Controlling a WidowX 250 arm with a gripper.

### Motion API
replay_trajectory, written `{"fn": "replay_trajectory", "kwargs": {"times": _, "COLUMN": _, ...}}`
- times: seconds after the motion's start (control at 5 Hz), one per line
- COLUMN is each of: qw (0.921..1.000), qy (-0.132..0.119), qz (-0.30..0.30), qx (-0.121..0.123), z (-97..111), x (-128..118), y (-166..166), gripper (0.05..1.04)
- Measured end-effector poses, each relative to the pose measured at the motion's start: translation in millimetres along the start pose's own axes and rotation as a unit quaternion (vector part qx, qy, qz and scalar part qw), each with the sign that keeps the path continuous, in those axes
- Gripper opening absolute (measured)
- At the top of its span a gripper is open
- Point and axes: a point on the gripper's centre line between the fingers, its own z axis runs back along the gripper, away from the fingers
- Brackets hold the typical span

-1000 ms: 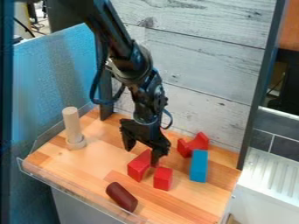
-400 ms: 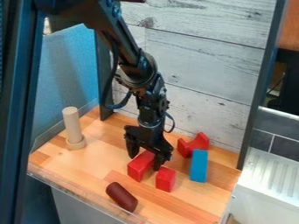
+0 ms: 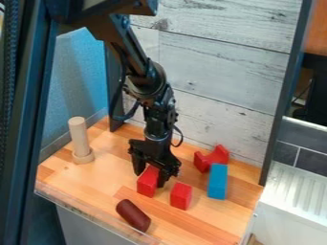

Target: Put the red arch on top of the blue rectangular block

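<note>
red arch (image 3: pixel 203 163), blue block (image 3: pixel 217 183) on striped wood (image 3: pixel 102 179)

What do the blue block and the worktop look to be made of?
The blue block looks like painted wood, matte and evenly coloured, though plastic is possible. The worktop looks like smooth wood, judging by its joined strips of differing tan shades.

Illumination bright and largely even across the surface (image 3: pixel 96 182) and plank wall (image 3: pixel 230 62). Shadows faint and soft. Blue block (image 3: pixel 217 184) lighter on top than on its side, consistent with overhead light. Small highlights noted on the black arm (image 3: pixel 148 81). Recess (image 3: pixel 313 81) at right edge dim.
</note>
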Motion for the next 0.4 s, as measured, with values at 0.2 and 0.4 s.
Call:
{"fn": "replay_trajectory", "kwargs": {"times": 0.2, "qw": 1.0000, "qy": 0.000, "qz": 0.009, "qx": -0.004, "z": -0.4, "x": -1.0, "y": 1.9, "gripper": 0.603}}
{"fn": "replay_trajectory", "kwargs": {"times": 0.4, "qw": 0.9992, "qy": -0.001, "qz": 0.035, "qx": -0.019, "z": 13.8, "x": -0.7, "y": -0.5, "gripper": 0.601}}
